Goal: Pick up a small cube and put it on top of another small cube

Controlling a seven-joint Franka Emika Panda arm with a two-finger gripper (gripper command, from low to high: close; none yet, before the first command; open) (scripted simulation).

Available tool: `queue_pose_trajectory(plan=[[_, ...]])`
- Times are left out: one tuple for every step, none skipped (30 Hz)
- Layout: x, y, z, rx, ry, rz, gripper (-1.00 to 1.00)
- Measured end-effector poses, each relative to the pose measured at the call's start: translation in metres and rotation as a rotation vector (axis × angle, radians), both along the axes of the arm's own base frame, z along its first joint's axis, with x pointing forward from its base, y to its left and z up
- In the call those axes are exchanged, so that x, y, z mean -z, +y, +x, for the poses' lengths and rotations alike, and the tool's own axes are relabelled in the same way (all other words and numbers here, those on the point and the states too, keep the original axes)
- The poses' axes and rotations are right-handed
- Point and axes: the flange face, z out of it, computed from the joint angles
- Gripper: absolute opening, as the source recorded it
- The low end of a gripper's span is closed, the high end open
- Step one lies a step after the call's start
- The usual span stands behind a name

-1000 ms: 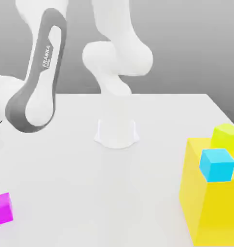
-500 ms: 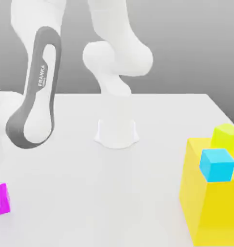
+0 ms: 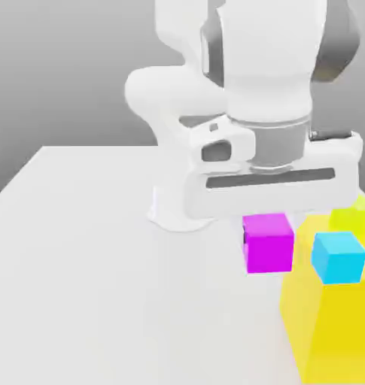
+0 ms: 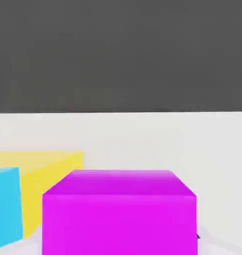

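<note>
The small cube [image 3: 269,242], plain magenta, hangs off the table right under my hand, with my gripper [image 3: 269,225] shut on it. It is just to the exterior view's left of a cyan cube [image 3: 339,256] and at about the same height. In the hand view the small cube [image 4: 119,211] looms close, with the cyan cube [image 4: 5,206] beside it. The cyan cube and a lime-yellow cube [image 3: 354,213] rest on a big yellow block [image 3: 328,323].
The arm's white base [image 3: 177,207] stands at the middle of the white table [image 3: 80,263]. The big yellow block [image 4: 48,172] takes up the exterior view's lower right corner. Open table surface stretches to the exterior view's left.
The arm has swung from the exterior view's left to its right. The small magenta cube left the lower left of the table and now hangs under the hand beside the yellow block.
</note>
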Motion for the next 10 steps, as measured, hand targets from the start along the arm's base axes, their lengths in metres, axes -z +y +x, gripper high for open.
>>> queue_pose_trajectory(plan=[[-0.013, 0.025, -0.017, -0.088, -0.005, -0.011, -1.00], [-0.024, 0.050, -0.036, -0.175, -0.010, -0.025, -1.00], [-0.027, 0.071, -0.054, -0.253, -0.015, -0.038, -1.00], [-0.020, 0.082, -0.063, -0.291, -0.018, -0.046, -1.00], [-0.008, 0.087, -0.067, -0.310, -0.020, -0.050, -1.00], [0.005, 0.089, -0.070, -0.320, -0.020, -0.052, -1.00], [0.015, 0.090, -0.071, -0.325, -0.021, -0.053, 1.00], [0.015, 0.090, -0.071, -0.325, -0.021, -0.053, 1.00], [0.015, 0.090, -0.071, -0.325, -0.021, -0.053, 1.00], [0.015, 0.090, -0.071, -0.325, -0.021, -0.053, 1.00]])
